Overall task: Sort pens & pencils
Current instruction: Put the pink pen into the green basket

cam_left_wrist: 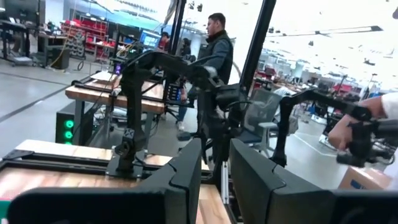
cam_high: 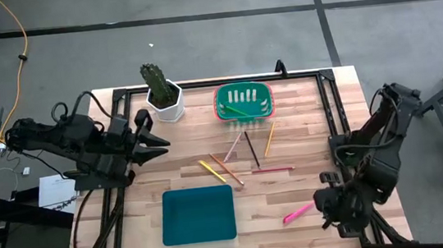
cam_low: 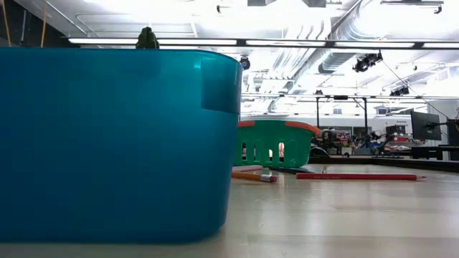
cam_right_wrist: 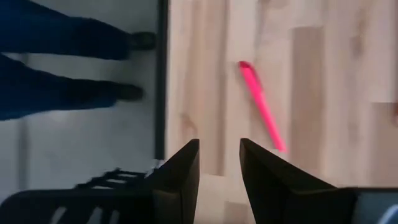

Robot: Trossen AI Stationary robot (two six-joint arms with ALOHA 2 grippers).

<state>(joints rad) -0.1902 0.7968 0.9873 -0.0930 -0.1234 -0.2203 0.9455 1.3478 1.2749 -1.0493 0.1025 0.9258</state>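
A bright pink pen [cam_high: 298, 212] lies flat near the table's near right corner, and it shows in the right wrist view [cam_right_wrist: 261, 106] too. My right gripper [cam_high: 326, 205] [cam_right_wrist: 219, 148] hovers just right of it, open, touching nothing. A green pen lies in the green basket [cam_high: 244, 101] at the far edge. Several thin pencils [cam_high: 234, 162] lie scattered flat on the table's middle, in yellow, orange, red and dark; the low view shows a red pencil [cam_low: 355, 175]. My left gripper [cam_high: 160, 140] [cam_left_wrist: 215, 155] waits open over the table's left side.
A teal bin [cam_high: 198, 215] [cam_low: 107, 143] stands near the near edge, left of centre. A potted cactus [cam_high: 162, 93] stands left of the basket [cam_low: 276, 143]. A black frame runs along the table's edges. A person's legs [cam_right_wrist: 62, 68] stand on the floor past the table edge.
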